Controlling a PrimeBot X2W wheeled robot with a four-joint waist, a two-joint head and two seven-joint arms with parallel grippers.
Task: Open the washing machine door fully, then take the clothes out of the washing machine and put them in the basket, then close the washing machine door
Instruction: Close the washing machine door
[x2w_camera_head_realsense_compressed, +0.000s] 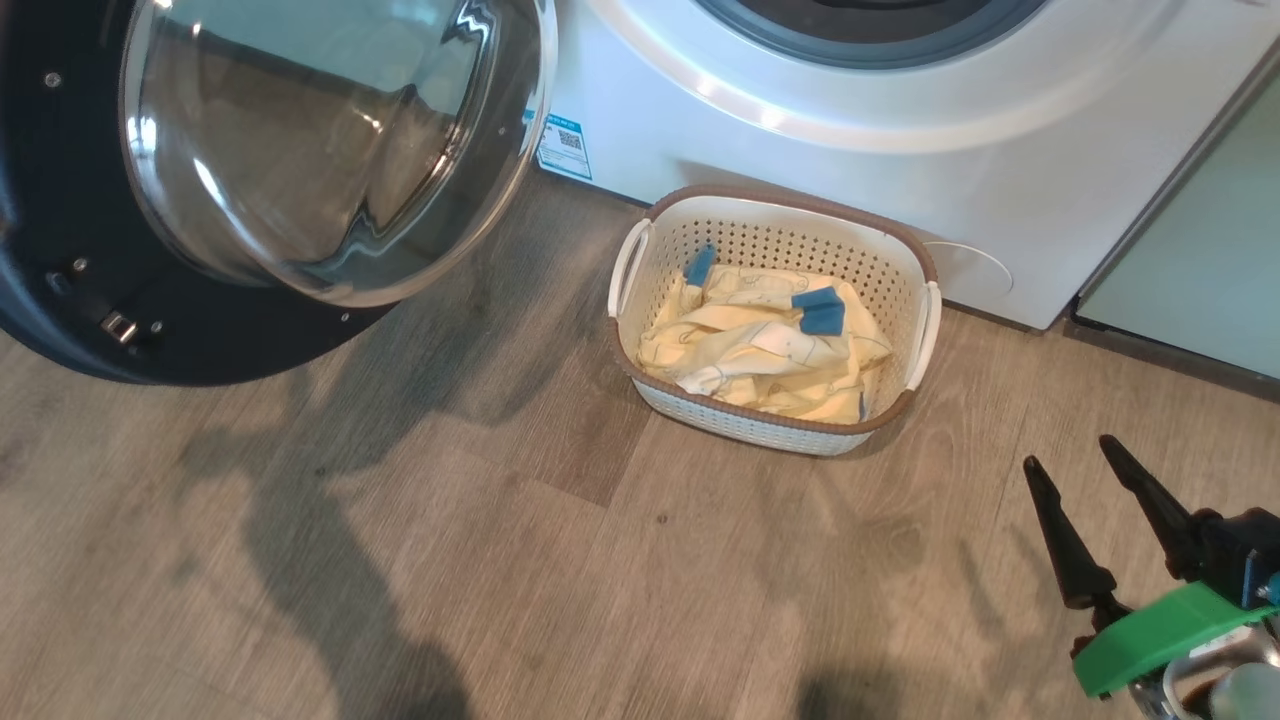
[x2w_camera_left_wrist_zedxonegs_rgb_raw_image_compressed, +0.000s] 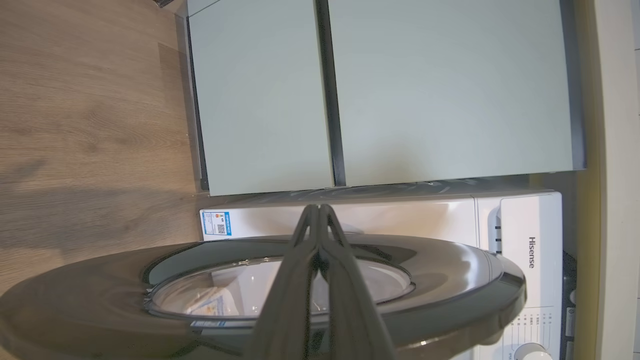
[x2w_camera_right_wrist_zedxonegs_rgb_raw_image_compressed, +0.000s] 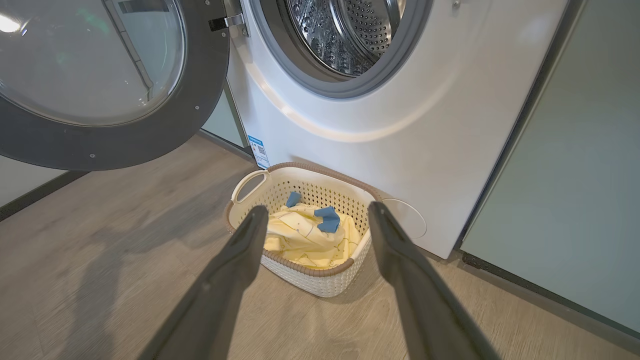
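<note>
The washing machine door (x2w_camera_head_realsense_compressed: 60, 300) hangs swung open at the upper left, its glass bowl bulging toward me. The white washing machine (x2w_camera_head_realsense_compressed: 800, 110) stands behind, its steel drum (x2w_camera_right_wrist_zedxonegs_rgb_raw_image_compressed: 350, 30) showing bare metal. The cream basket (x2w_camera_head_realsense_compressed: 780, 195) sits on the floor against the machine's front, and the pale yellow clothes (x2w_camera_head_realsense_compressed: 760, 350) with blue patches lie in it. My right gripper (x2w_camera_head_realsense_compressed: 1069, 451) hovers open and holding nothing, to the lower right of the basket. My left gripper (x2w_camera_left_wrist_zedxonegs_rgb_raw_image_compressed: 319, 207) is shut with nothing in it, its fingers lying over the door (x2w_camera_left_wrist_zedxonegs_rgb_raw_image_compressed: 450, 270); whether they touch it, I cannot tell.
Pale green cabinets (x2w_camera_head_realsense_compressed: 1200, 260) flank the machine on the right and also stand beyond the door (x2w_camera_left_wrist_zedxonegs_rgb_raw_image_compressed: 400, 90). Wood-look floor (x2w_camera_head_realsense_compressed: 500, 550) stretches in front of the basket and under the door. A blue label sticker (x2w_camera_head_realsense_compressed: 565, 150) sits low on the machine's front.
</note>
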